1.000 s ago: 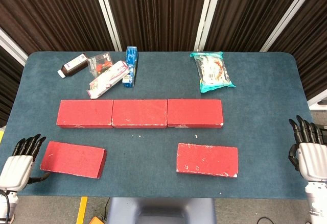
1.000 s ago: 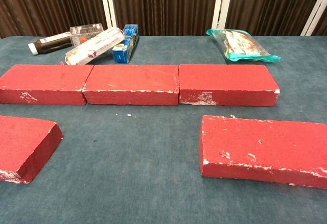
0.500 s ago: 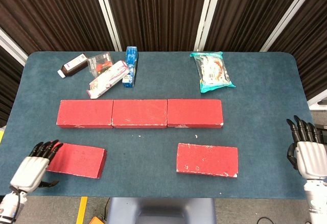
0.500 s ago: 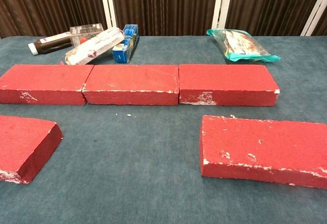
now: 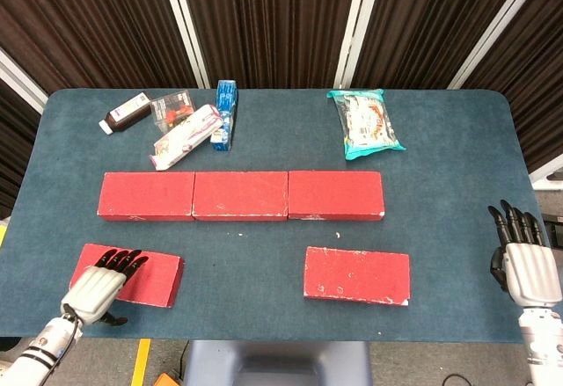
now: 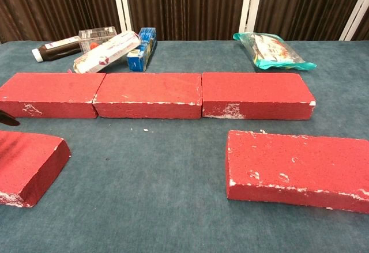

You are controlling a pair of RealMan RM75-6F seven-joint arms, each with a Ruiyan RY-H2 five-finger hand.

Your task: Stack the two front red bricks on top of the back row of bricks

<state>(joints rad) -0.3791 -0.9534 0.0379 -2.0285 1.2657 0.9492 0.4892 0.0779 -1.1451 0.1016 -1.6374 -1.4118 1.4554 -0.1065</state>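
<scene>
Hovering left hand over front-left brick | fingers spread, empty

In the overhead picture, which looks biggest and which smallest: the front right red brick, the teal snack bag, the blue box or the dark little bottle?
Largest to smallest in the head view:
1. Front right red brick
2. Teal plastic snack bag
3. Narrow blue carton
4. Small dark bottle with a white label

The brick lies nearer the camera, though its lead seems too large to come from that alone.

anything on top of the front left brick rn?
The left hand is over the front left brick, its dark fingers across the middle of its top, toward the far edge. Whether they touch the surface cannot be told. The brick under the hand is hidden; the rest of its top is bare.
</scene>
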